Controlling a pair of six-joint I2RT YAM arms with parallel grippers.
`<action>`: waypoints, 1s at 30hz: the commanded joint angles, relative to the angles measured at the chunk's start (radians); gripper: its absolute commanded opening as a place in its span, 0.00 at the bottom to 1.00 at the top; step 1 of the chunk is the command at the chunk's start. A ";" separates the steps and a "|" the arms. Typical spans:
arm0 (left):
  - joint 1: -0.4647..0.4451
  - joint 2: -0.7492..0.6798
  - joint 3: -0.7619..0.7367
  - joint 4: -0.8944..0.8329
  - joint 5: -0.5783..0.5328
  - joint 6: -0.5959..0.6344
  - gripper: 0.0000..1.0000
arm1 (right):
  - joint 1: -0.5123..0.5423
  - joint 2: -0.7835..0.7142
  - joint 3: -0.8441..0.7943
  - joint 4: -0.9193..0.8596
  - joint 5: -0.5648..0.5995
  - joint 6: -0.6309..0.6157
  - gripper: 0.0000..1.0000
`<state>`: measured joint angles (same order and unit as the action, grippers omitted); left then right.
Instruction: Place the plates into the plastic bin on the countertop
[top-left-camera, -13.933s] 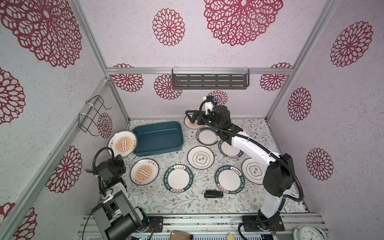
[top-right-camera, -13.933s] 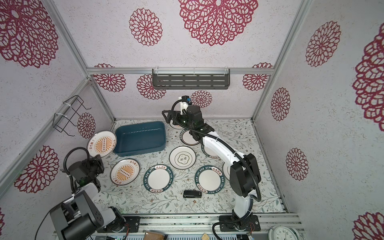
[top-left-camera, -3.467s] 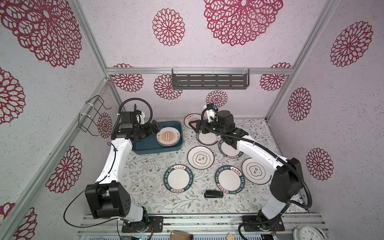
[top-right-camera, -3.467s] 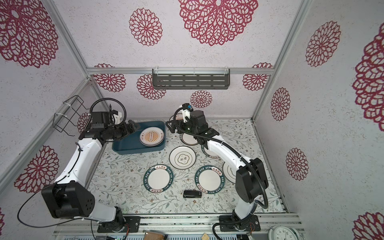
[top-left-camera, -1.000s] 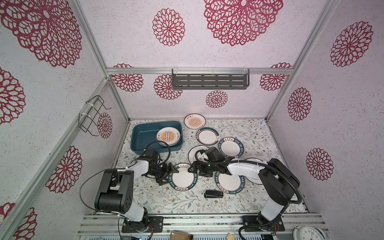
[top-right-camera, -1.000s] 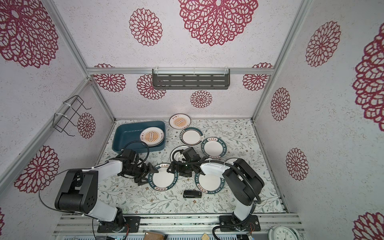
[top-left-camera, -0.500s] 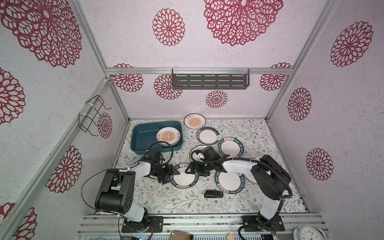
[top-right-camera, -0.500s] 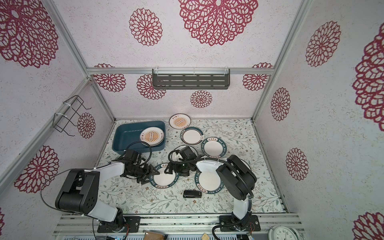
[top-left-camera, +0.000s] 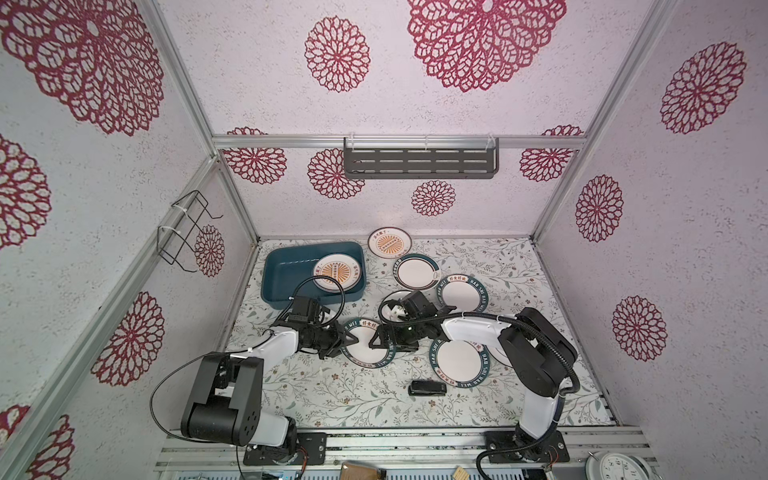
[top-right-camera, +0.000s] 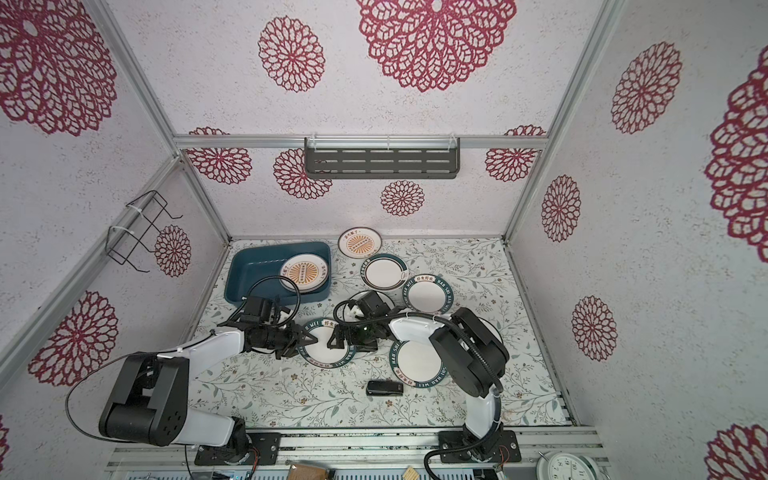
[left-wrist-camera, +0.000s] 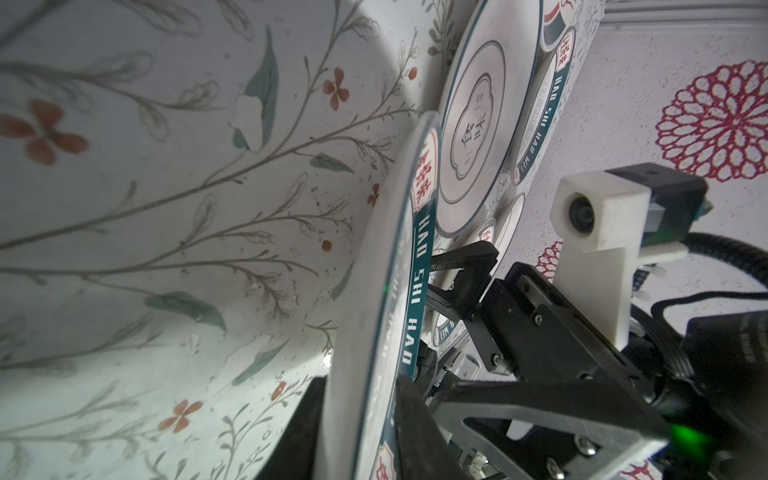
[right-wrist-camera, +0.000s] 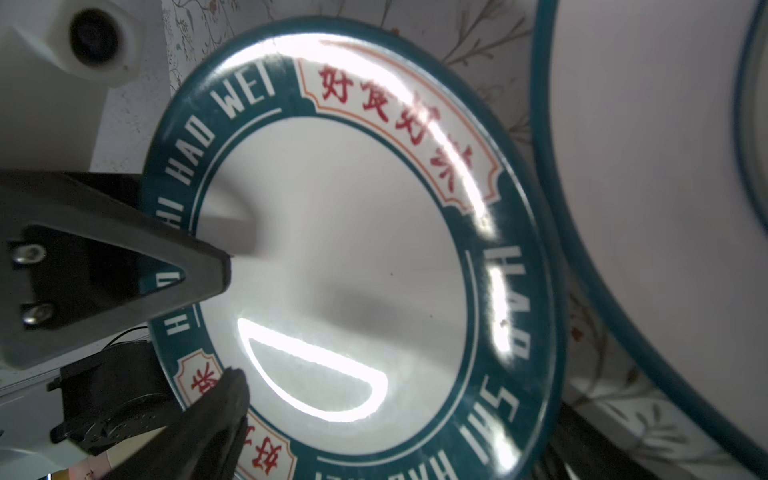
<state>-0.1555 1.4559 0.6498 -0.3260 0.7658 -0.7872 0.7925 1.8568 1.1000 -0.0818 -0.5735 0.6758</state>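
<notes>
A teal-rimmed plate (top-left-camera: 368, 351), tilted off the table (top-left-camera: 332, 395), had its rim between the left gripper's (top-left-camera: 345, 340) closing jaws, while the right gripper's (top-left-camera: 376, 338) jaws were held spread beside it. At least one sunburst plate (top-left-camera: 336, 272) was seen in the plastic bin (top-left-camera: 286, 270); several other plates were left outside it.

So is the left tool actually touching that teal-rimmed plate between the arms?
Touching. The left wrist view shows the teal-rimmed plate with its rim between both fingers of the left tool, which are still closing.

Red-flowered white walls (top-left-camera: 395, 104), grey shelf (top-left-camera: 419, 163)
</notes>
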 joint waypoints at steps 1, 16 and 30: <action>-0.013 -0.038 -0.012 0.024 0.008 -0.009 0.22 | -0.004 -0.010 0.046 0.002 -0.023 -0.028 0.99; -0.012 -0.157 0.086 -0.011 -0.012 -0.034 0.05 | -0.064 -0.112 0.195 -0.092 0.159 -0.120 0.99; 0.058 -0.173 0.269 -0.099 0.008 0.032 0.00 | -0.065 -0.309 0.117 0.102 0.476 0.024 0.99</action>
<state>-0.1234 1.3018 0.8791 -0.4370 0.7444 -0.7834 0.7235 1.6123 1.2438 -0.0368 -0.2104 0.6483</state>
